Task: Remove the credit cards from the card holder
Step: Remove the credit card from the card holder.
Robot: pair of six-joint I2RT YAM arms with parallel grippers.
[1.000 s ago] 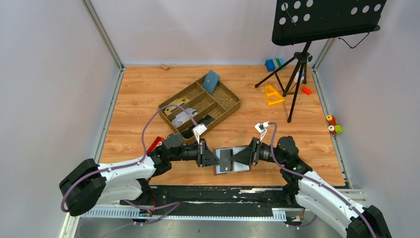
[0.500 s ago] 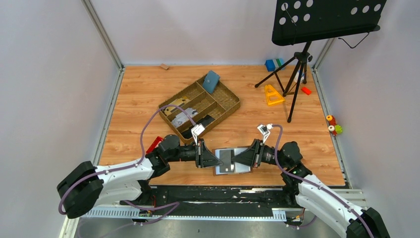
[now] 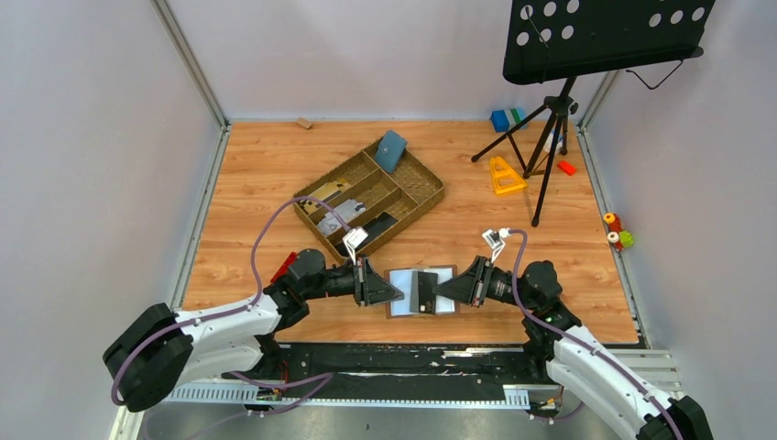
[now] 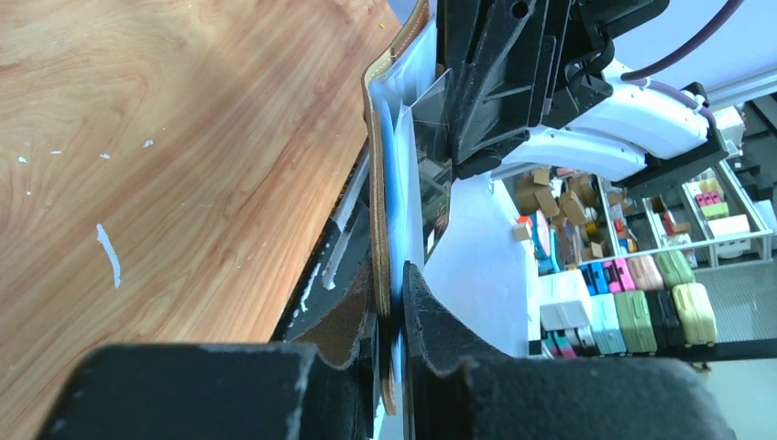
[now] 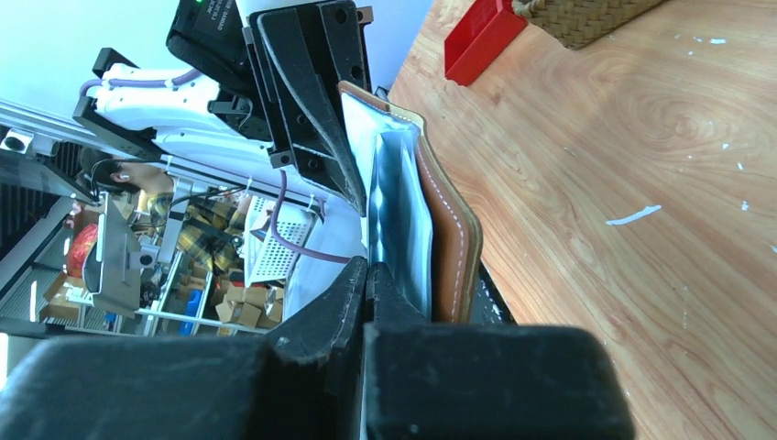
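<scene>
Card holder, open, betw. both end effectors

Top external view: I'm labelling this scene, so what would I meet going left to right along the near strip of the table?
red block → left gripper → card holder → right gripper
</scene>
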